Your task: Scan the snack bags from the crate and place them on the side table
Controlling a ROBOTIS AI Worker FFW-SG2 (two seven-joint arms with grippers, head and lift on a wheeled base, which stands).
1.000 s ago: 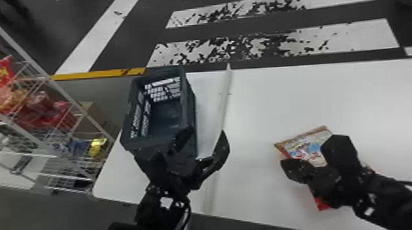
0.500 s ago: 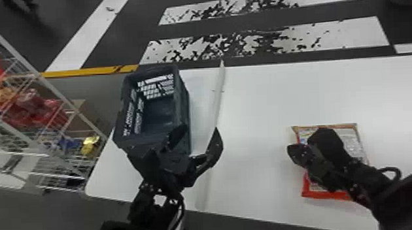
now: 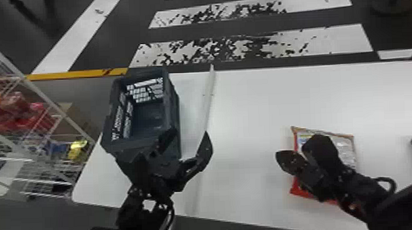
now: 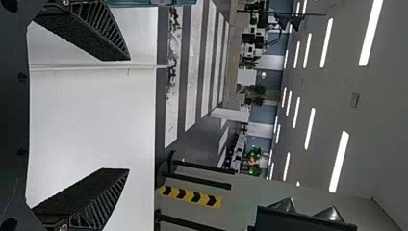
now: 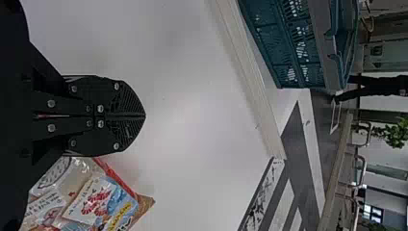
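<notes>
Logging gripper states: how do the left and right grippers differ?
Left gripper is open, fingers wide apart; right gripper is shut, fingers together. Left gripper is near the crate, right gripper near the snack bag. Both are black and empty.

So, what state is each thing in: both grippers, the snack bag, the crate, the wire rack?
Left gripper: open, nothing between its fingers.
Right gripper: shut, fingertips together, not holding the bag.
Snack bag: lying flat on the white table; whether it is sealed, I can't tell.
Crate: upright, open-topped.
Wire rack: stocked with packets.
</notes>
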